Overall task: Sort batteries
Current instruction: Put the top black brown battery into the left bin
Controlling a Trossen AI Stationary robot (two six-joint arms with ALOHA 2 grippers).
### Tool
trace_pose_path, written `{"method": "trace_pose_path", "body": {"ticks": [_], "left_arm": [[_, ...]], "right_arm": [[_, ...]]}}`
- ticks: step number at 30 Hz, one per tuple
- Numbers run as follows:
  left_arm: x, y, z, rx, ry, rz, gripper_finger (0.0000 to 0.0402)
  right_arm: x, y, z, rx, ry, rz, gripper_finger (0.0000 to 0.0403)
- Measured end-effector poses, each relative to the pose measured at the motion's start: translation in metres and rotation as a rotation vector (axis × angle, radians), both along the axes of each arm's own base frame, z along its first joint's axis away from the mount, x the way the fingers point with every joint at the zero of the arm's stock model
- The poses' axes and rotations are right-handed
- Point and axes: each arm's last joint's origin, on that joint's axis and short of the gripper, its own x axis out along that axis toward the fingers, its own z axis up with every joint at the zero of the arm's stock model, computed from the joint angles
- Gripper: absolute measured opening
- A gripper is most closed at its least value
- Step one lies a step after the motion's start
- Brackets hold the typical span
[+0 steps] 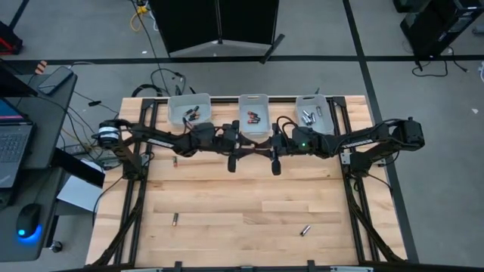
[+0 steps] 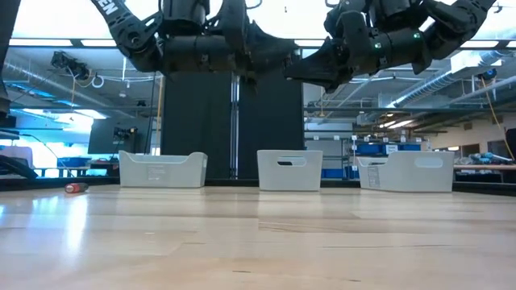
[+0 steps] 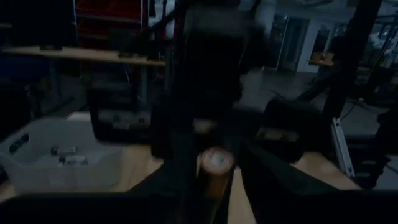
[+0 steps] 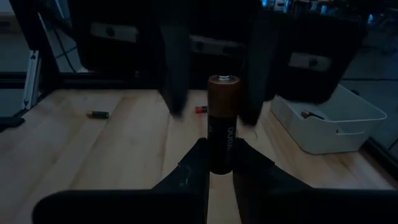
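Three pale plastic bins sat in a row at the wooden table's twelve o'clock edge. A laptop and mouse rested at nine o'clock.

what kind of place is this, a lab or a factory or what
Most likely a robotics lab or workshop. A wooden table sits on a grey floor marked with tape, a laptop on a desk stands beside it, and exposed ceiling ducts and shelving show behind.

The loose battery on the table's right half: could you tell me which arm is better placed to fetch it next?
Probably right: the loose battery lies nearer the right end effector than the left end effector, though the right one grips another battery.
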Motion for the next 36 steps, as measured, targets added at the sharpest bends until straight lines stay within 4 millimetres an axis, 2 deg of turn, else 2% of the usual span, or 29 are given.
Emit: {"method": "trace_pose_path", "body": {"ticks": [5,9,14,19,23,29,36], "left_arm": [[0.005,0.002,-0.009,0.012,0.004,0.005,0.0053],[0.005,0.002,-0.008,0.02,-0.02,0.007,0.0053],[0.005,0.003,-0.005,0.021,-0.051,0.012,0.0053],[-0.002,0.009,0.011,0.024,-0.105,0.005,0.0053],[-0.014,0.015,0.034,0.049,-0.154,0.005,0.0053],[-0.043,0.029,0.064,0.095,-0.095,0.069,0.0053],[-0.09,0.058,0.078,-0.019,0.114,0.215,0.0053]], "right_arm": [[0.0,0.0,0.0,0.013,0.002,-0.002,0.0054],[0.0,0.0,0.0,0.015,0.005,-0.008,0.0059],[0.0,0.0,0.001,0.004,-0.003,-0.011,0.0094],[0.0,-0.003,0.0,-0.009,0.006,-0.068,0.0129],[-0.001,-0.008,0.0,-0.023,0.009,-0.128,0.0152],[-0.003,-0.016,-0.001,-0.024,0.021,-0.165,0.0167],[-0.004,-0.018,-0.005,-0.02,0.057,-0.173,0.0161]]}}
